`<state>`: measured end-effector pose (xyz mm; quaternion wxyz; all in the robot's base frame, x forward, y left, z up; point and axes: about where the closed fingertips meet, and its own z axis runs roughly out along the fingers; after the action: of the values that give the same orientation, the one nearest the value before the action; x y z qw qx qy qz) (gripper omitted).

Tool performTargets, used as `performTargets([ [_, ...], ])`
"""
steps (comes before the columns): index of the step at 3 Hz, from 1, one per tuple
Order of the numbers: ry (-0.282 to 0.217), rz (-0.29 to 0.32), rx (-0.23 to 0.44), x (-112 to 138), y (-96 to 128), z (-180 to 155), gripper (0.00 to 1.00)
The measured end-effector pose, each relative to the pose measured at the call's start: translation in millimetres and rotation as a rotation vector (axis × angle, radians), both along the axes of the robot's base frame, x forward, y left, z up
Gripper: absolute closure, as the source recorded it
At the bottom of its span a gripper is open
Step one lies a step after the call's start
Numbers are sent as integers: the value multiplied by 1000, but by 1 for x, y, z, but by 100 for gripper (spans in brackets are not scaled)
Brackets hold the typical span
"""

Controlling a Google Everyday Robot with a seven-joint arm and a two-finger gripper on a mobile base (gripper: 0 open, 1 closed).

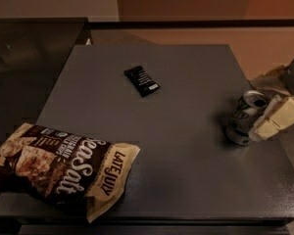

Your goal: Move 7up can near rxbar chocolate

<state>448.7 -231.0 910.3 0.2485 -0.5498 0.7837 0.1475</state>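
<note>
The 7up can (244, 117), silvery-green with a silver top, stands near the right edge of the dark grey table (186, 170) and looks tilted to the right. My gripper (272, 114), with pale cream parts, reaches in from the right edge of the view and sits right against the can's right side. The rxbar chocolate (141, 80), a small flat black wrapper with white lettering, lies at the far middle of the table, well to the left of the can and beyond it.
A large brown-and-cream "Sea Salt" chip bag (59, 165) lies at the table's front left corner. A dark glass surface (29, 48) adjoins the table on the left. Tan floor (264, 48) lies beyond the right edge.
</note>
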Motion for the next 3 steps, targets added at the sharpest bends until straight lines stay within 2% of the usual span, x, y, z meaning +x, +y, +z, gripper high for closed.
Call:
performTargets([
  [2, -2, 15, 2, -5, 6, 1, 64],
  [3, -13, -4, 0, 6, 11, 8, 87],
])
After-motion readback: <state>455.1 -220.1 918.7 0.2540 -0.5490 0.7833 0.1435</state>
